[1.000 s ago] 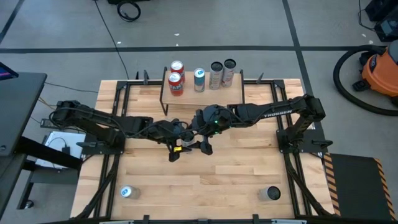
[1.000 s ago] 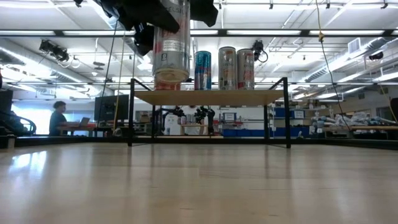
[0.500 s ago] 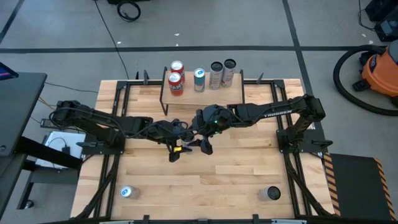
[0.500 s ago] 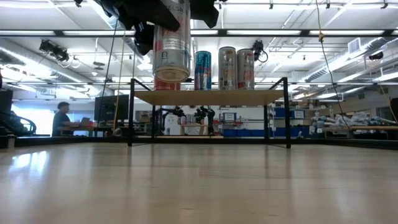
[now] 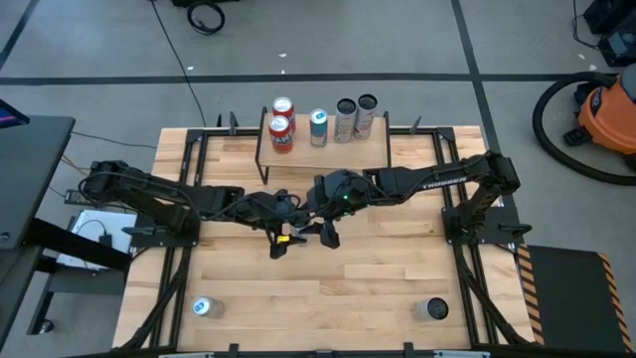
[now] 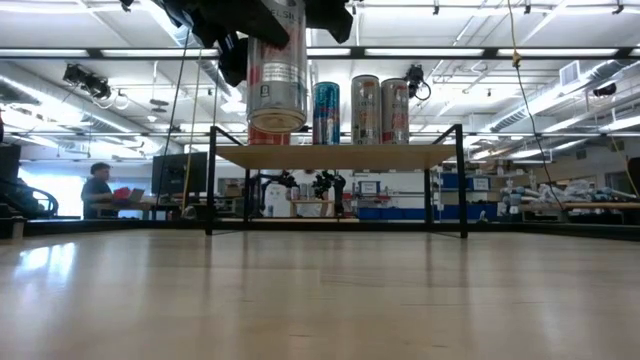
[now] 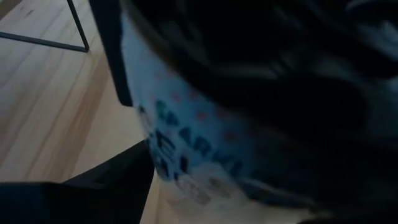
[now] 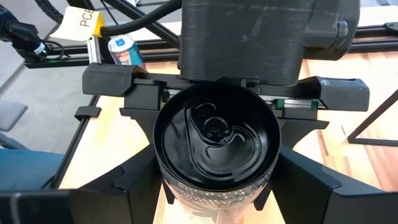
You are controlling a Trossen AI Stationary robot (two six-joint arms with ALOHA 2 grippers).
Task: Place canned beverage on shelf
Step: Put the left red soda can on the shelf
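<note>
A pale printed can (image 6: 276, 75) with a black top (image 8: 216, 134) hangs upright, high above the table's middle, between my two grippers. My right gripper (image 8: 217, 186) comes in from the right and is shut on the can. My left gripper (image 8: 217, 99) faces it from the left; its fingers (image 7: 118, 62) stand open, close on either side of the can. In the high view both grippers (image 5: 306, 214) hide the can. The shelf (image 5: 370, 151) stands at the far edge on thin black legs, its wooden board (image 6: 340, 156) bearing several upright cans (image 5: 318, 127). My right gripper pinches the can's round wall between its two fingers (image 8: 137, 180), one on each opposite side (image 8: 163, 180), just below the black top. The fingers slant downward from the table's right. The can stands upright in the hold, lifted clear of the table.
One can (image 5: 203, 307) stands near the table's near left corner and another (image 5: 435, 309) near the near right corner. Bare wood lies between the grippers and the near edge. Beyond the table, a person (image 6: 97, 190) sits at a desk.
</note>
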